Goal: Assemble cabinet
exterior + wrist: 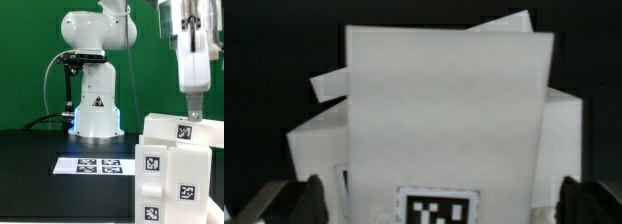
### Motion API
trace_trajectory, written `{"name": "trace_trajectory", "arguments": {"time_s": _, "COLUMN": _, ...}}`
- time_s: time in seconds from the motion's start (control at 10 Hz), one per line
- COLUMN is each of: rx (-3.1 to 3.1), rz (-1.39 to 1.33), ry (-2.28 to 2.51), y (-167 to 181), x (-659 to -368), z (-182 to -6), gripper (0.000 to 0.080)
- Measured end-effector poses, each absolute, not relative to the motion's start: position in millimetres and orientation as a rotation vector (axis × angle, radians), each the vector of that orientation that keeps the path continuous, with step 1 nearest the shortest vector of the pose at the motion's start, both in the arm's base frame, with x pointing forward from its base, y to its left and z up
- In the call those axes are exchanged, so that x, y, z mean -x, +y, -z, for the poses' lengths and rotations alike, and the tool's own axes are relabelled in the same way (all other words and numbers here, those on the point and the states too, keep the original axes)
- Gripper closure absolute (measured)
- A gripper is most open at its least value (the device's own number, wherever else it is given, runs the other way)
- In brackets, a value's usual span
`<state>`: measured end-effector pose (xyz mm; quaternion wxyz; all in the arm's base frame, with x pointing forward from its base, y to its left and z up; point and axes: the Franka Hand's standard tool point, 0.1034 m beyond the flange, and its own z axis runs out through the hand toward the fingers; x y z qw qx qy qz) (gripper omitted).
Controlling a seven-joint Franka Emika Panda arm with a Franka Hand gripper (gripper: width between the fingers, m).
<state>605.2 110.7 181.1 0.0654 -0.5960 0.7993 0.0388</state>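
The cabinet (pixel 176 168) is a white plastic box with black-and-white marker tags, standing at the exterior view's lower right. A white piece with a tag (pixel 184 130) sits on its top. My gripper (pixel 190 114) hangs straight down over that top and nearly touches it. In the wrist view the white cabinet body (pixel 446 110) fills the middle of the picture, with one tag (pixel 438 206) near the gripper (pixel 441 200). The jaws are spread wide. One dark finger (pixel 306 200) stands at each side of the white body, the other at the opposite edge (pixel 576 200). I cannot tell whether they touch it.
The marker board (pixel 100 164) lies flat on the black table in front of the robot base (pixel 95 105). A black stand with cables (pixel 66 90) rises at the exterior view's left. A green wall is behind.
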Motion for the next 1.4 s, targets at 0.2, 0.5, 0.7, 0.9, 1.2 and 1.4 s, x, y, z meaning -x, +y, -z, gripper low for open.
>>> {"name": "trace_trajectory", "arguments": {"time_s": 0.2, "rx": 1.833, "rz": -0.100, "ry": 2.346, "y": 118.6, "x": -608.6, "z": -197.2, "gripper": 0.0151}}
{"name": "trace_trajectory", "arguments": {"time_s": 0.5, "rx": 1.931, "rz": -0.092, "ry": 2.271, "y": 118.8, "x": -607.8, "z": -193.8, "gripper": 0.0151}}
{"name": "trace_trajectory", "arguments": {"time_s": 0.7, "rx": 2.269, "rz": -0.097, "ry": 1.996, "y": 118.7, "x": -602.3, "z": -192.1, "gripper": 0.0151}}
{"name": "trace_trajectory", "arguments": {"time_s": 0.9, "rx": 2.579, "rz": -0.102, "ry": 1.666, "y": 121.3, "x": -605.2, "z": -196.1, "gripper": 0.0151}}
{"name": "trace_trajectory", "arguments": {"time_s": 1.2, "rx": 2.951, "rz": -0.181, "ry": 1.198, "y": 126.5, "x": -604.8, "z": -196.0, "gripper": 0.0151}}
{"name": "trace_trajectory", "arguments": {"time_s": 1.4, "rx": 3.013, "rz": -0.162, "ry": 0.994, "y": 125.6, "x": -609.7, "z": -195.6, "gripper": 0.0151}}
